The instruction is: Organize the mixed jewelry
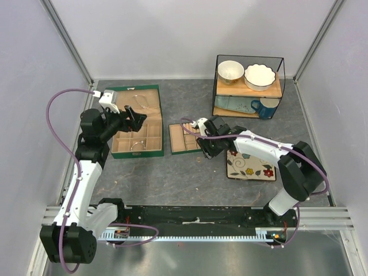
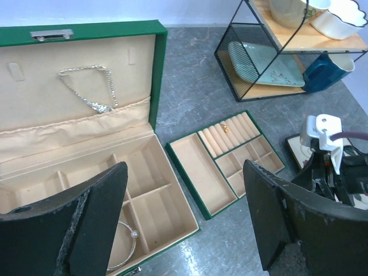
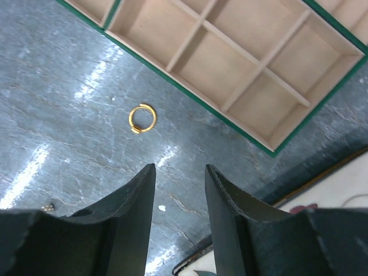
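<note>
Gold ring (image 3: 142, 118) lies flat on table (image 3: 69, 115), just off tray's (image 3: 190, 95) near edge — left of R gripper (image 3: 179, 169), whose jaws are part-open and empty; L gripper (image 2: 185, 172) is wide, farther off.

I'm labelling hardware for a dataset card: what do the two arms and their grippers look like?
The left arm and right arm have white links, black joint housings and a looping purple cable. The left gripper and right gripper each have two matte black wedge-shaped fingers, the left ones scuffed.
</note>
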Robot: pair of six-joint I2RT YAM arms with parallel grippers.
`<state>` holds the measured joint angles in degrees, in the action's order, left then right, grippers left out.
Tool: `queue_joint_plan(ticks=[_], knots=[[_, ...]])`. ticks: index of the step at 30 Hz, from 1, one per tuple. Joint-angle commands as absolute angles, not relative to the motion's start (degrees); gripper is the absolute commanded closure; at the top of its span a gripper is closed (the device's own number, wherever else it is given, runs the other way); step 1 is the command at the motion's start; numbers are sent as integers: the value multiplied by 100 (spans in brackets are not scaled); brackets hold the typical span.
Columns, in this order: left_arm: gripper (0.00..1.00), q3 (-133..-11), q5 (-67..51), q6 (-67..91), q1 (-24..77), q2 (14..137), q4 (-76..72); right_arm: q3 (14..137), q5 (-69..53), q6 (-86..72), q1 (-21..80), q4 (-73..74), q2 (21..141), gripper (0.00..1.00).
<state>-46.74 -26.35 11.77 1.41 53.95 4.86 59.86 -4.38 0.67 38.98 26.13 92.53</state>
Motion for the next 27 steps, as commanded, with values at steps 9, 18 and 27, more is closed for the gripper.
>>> queue_joint_plan(ticks=[9,18,27], knots=[[12,-4737,-2320,835,9,5247,457,6029,-1134,298,4148,1749,9624,54],[12,-4720,-2312,791,9,5247,457,6231,-1177,1361,4403,1995,9685,54],[12,-4746,-2312,773,9,5256,466,6592,-1204,2785,4447,2557,9887,55]])
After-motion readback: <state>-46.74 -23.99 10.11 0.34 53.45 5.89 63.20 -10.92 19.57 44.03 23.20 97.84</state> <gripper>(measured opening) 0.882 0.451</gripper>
